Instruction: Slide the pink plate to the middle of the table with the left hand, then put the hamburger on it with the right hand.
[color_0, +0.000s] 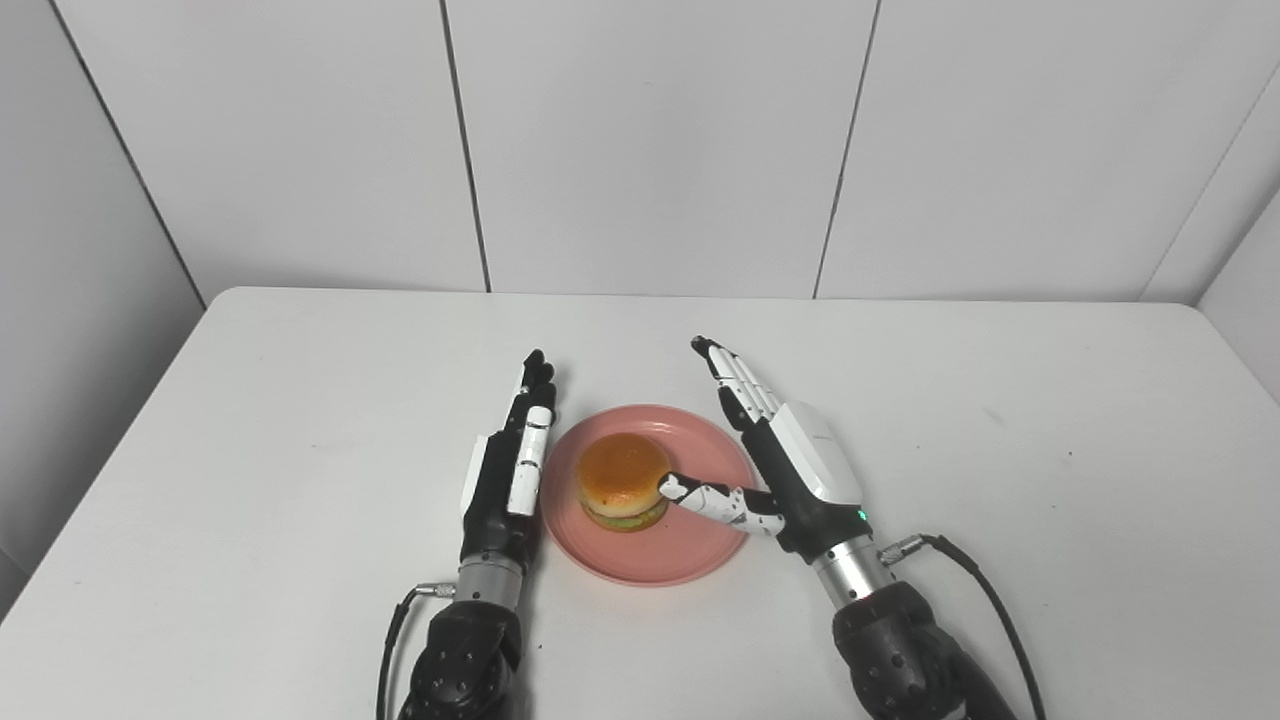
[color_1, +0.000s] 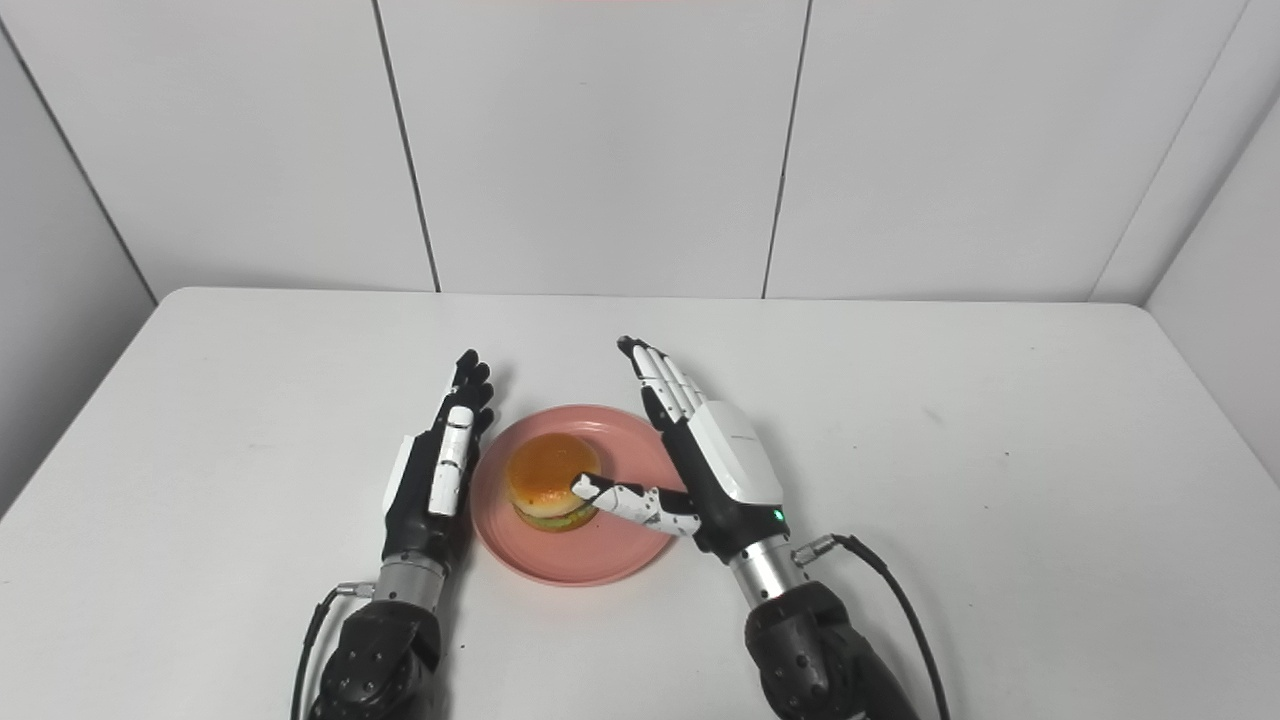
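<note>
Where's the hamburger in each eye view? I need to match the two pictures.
Left eye view: the hamburger sits just left of picture centre, low, on the pink plate.
Right eye view: the hamburger sits further left, at the same height.
Shared landmark: the right robot hand, its thumb at the bun's right side in both views.

No legible text, label, brand, number or sign is found in either view. The white back shell of the right hand (color_0: 800, 470) carries a faint grey mark, too small to read. A small green light shows at that hand's wrist; it is a lamp, not a character. Nothing else bears any marking.
</note>
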